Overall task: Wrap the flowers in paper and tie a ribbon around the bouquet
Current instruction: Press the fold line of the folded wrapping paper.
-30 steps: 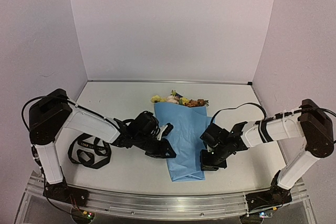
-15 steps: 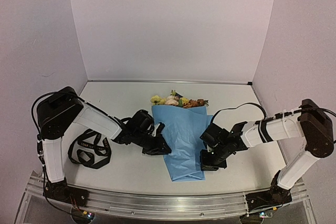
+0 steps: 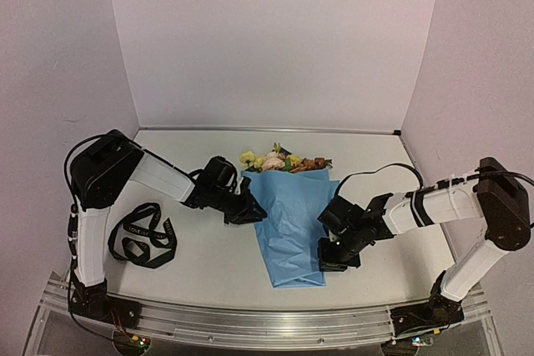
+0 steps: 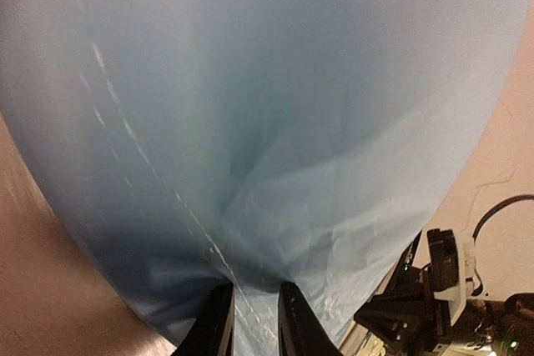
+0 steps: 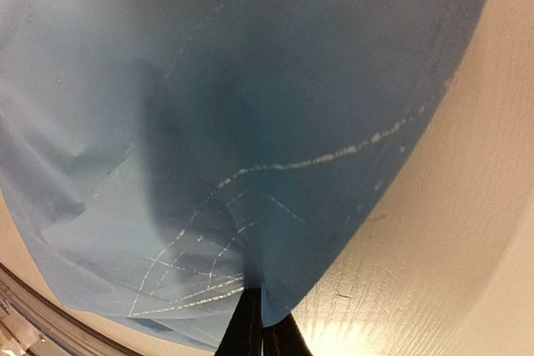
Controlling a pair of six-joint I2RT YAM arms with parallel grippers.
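Bouquet point(image 3: 290, 223) lies in the middle of the table point(image 3: 200, 277), narrow end toward the arms. The flowers point(image 3: 282, 160) stick out of the far wide end. Right gripper point(image 3: 327, 263) is clamped tight on the near right edge of the paper point(image 5: 209, 122), fingers together. Left gripper point(image 3: 248, 208) sits at the cone's left edge, near the flowers. Its jaws are a narrow gap apart with a paper fold between; can't tell if it really pinches. Ribbon point(image 3: 142, 239) lies in loose loops at left, well apart.
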